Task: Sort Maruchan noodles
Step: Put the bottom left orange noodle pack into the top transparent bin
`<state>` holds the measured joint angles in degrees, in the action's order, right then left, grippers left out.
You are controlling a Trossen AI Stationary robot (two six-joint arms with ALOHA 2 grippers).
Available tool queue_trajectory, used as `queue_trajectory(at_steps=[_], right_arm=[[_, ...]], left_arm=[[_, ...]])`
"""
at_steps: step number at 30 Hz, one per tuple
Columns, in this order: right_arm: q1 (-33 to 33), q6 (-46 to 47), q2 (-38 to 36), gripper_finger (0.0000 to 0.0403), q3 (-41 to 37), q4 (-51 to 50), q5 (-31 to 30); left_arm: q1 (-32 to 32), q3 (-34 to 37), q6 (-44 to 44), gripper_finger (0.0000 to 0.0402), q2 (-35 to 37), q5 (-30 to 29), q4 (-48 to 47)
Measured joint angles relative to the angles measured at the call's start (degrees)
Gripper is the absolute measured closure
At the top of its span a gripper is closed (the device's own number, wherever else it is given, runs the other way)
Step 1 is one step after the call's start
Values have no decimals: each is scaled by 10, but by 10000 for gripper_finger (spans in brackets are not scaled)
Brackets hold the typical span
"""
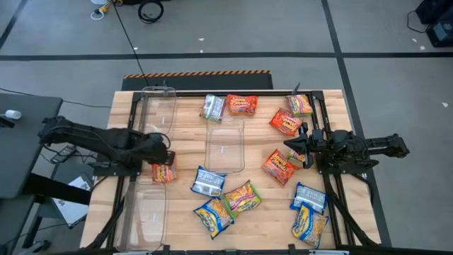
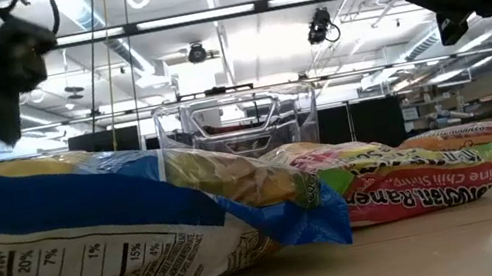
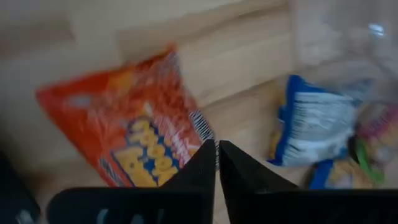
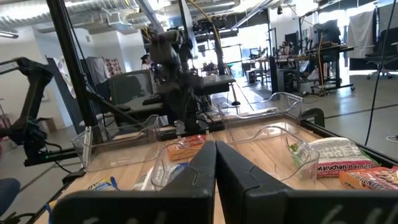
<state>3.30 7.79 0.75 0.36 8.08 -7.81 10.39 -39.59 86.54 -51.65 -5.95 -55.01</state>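
My left gripper [image 1: 162, 154] sits over the table's left part, between two clear bins, almost shut and holding nothing, above an orange-red noodle packet [image 1: 163, 172]. The right wrist view shows that packet [image 4: 185, 148] under the left arm. My right gripper [image 1: 292, 151] is raised over the table's right part, shut and holding nothing [image 4: 216, 158]. A yellowish packet [image 1: 296, 159] lies flat on the table beneath it. Several more packets lie flat on the wood: orange-red [image 1: 278, 166], blue-yellow-white [image 1: 208, 181] and yellow-pink-green [image 1: 241, 197]. My left gripper has nothing between its two fingers; the orange-red packet is below them. The fingers come from above, slanting in from the table's left. The packet lies on the table below them [image 4: 185, 148].
Three clear bins stand on the table: far left [image 1: 158, 108], near left [image 1: 146, 212] and middle [image 1: 226, 146]. Packets crowd the near middle, the right side and the far edge [image 1: 241, 104]. Dark frame rails run along the table's right side [image 1: 333, 184].
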Motion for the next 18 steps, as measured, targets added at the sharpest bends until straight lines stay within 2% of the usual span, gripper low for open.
queue_trajectory(at_steps=[5, 10, 18], right_arm=[[0, 0, 0, 389, 0, 0, 0], [0, 0, 0, 389, 0, 0, 0], [0, 0, 0, 389, 0, 0, 0]], left_arm=[[37, 0, 107, 314, -70, 29, -29], [50, 0, 180, 268, -133, 11, -43], [42, 0, 219, 256, -235, 6, 52]])
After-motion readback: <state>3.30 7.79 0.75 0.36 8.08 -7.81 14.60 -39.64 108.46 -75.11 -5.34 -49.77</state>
